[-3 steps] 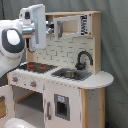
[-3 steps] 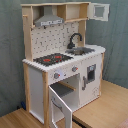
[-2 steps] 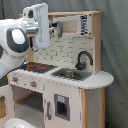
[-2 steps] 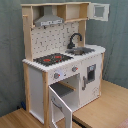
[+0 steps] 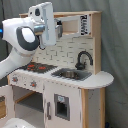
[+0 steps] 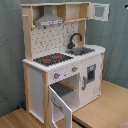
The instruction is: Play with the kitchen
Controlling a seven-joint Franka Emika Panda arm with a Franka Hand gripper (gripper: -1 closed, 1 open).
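Kitchen [image 6: 65, 65] standing on wooden tabletop [image 6: 105, 107] in second exterior view, oven door [image 6: 61, 104] hanging open, arm [image 5: 30, 37] hovering over stovetop [image 5: 36, 67] in first exterior view, pincer state impossible to tell

Behind my workspace hangs a grey-green curtain [image 6: 11, 55], plain and softly folded in both exterior views. Below lies a light wooden tabletop [image 6: 107, 107], evenly lit.

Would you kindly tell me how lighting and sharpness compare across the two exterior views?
First exterior view: the white robot arm looms soft-edged, hiding part of the white and light-wood toy kitchen. Second exterior view: even light, no glare, kitchen whole, oven door open.
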